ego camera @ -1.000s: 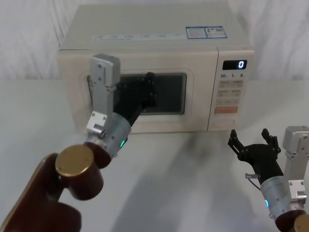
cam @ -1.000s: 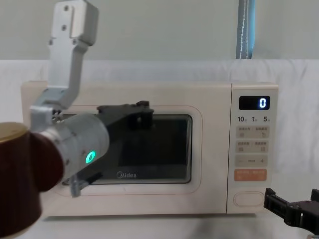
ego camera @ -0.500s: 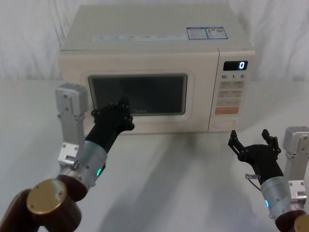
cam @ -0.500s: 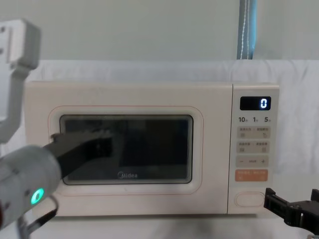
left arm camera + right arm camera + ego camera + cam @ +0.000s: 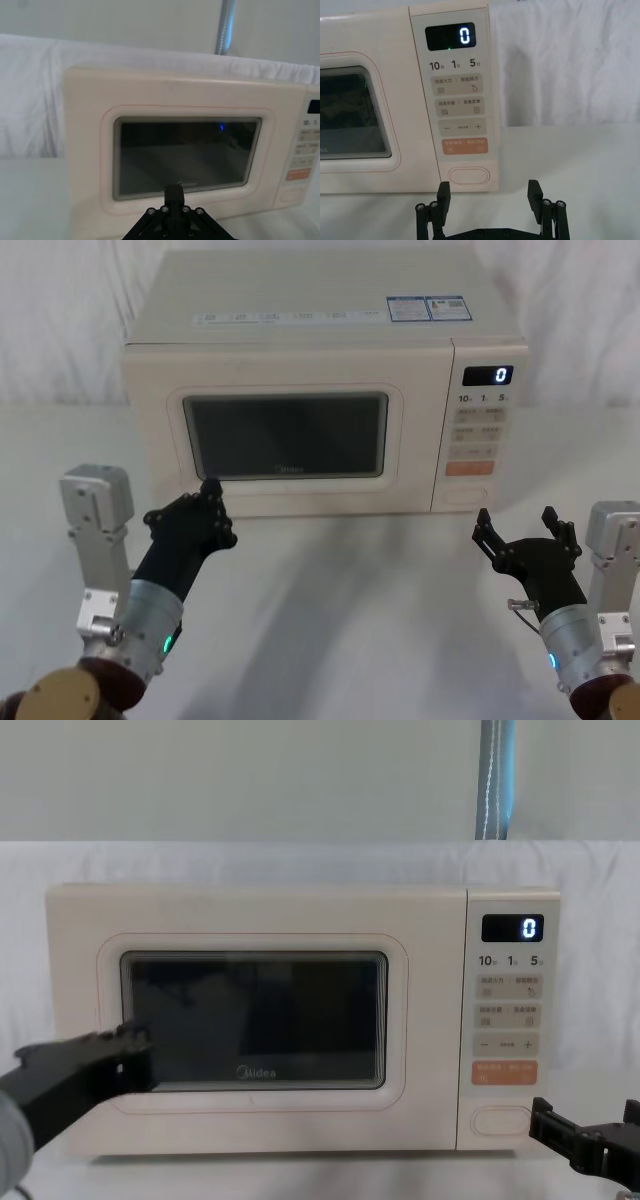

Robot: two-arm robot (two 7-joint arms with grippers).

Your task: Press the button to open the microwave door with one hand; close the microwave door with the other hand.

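left gripper (image 5: 205, 502): fingers together, low before door (image 5: 285, 435), which we see flush shut | button (image 5: 469, 176): bottom of panel, long axis sideways | right gripper (image 5: 489, 194): we see it spread, just below the button, nearer arm

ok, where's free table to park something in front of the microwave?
Bare table between the left gripper and right gripper, in front of the microwave door. Tighter below the button, where the open right gripper sits.
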